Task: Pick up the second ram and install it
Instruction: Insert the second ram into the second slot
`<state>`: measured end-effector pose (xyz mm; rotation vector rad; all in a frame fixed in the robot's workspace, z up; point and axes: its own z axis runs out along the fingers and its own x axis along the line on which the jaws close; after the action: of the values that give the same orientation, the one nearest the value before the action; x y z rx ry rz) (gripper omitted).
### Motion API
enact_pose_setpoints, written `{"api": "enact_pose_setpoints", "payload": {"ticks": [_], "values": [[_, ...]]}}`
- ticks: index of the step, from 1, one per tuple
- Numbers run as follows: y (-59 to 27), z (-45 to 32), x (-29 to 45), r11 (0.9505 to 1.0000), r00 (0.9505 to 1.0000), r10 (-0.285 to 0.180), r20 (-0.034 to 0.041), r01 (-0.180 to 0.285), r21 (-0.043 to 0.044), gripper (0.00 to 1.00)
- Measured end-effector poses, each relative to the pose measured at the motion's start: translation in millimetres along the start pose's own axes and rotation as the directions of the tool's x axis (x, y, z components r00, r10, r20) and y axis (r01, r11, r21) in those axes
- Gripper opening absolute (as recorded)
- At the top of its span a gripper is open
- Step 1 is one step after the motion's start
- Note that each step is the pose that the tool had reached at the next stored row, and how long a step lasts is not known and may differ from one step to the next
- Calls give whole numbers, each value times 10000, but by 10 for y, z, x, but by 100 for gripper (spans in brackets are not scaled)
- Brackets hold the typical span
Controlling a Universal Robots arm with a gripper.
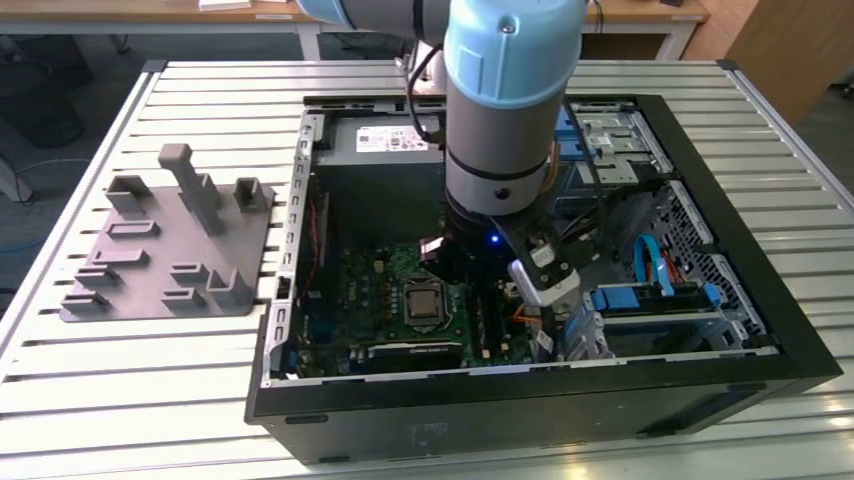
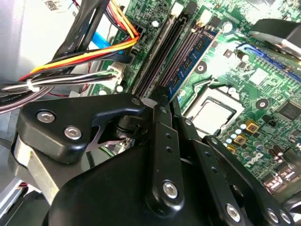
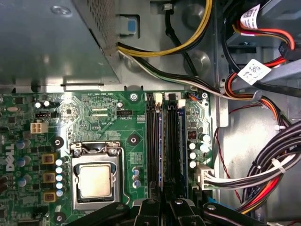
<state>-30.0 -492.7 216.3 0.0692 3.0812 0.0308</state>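
My gripper [image 1: 527, 305] reaches down inside the open computer case [image 1: 747, 350], over the green motherboard [image 1: 387, 280]. In both wrist views its black fingers [image 3: 149, 207] stand close together right above the long black memory slots [image 3: 152, 141]. The second ram [image 3: 162, 155] shows its blue face in the second wrist view. It runs out from between the fingers, in line with the slots and between two of them. Whether it is seated in a slot I cannot tell. In the second wrist view the gripper [image 2: 160, 100] and its linkage hide the near end of the slots [image 2: 162, 52].
The processor socket [image 3: 96, 181] lies beside the slots. Bundles of cables [image 3: 263, 165] crowd their other side, and a grey power supply [image 3: 51, 42] sits beyond. Outside the case, a grey fixture plate [image 1: 174, 250] with upright blocks rests on the slatted table [image 1: 80, 400].
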Motion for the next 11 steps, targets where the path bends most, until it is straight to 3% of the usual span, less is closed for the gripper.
{"api": "enact_pose_setpoints", "payload": {"ticks": [5,11], "values": [[44,52,6,10000,10000,26,-1,-26,8,14],[50,62,27,10000,10000,24,0,-24,5,14]]}}
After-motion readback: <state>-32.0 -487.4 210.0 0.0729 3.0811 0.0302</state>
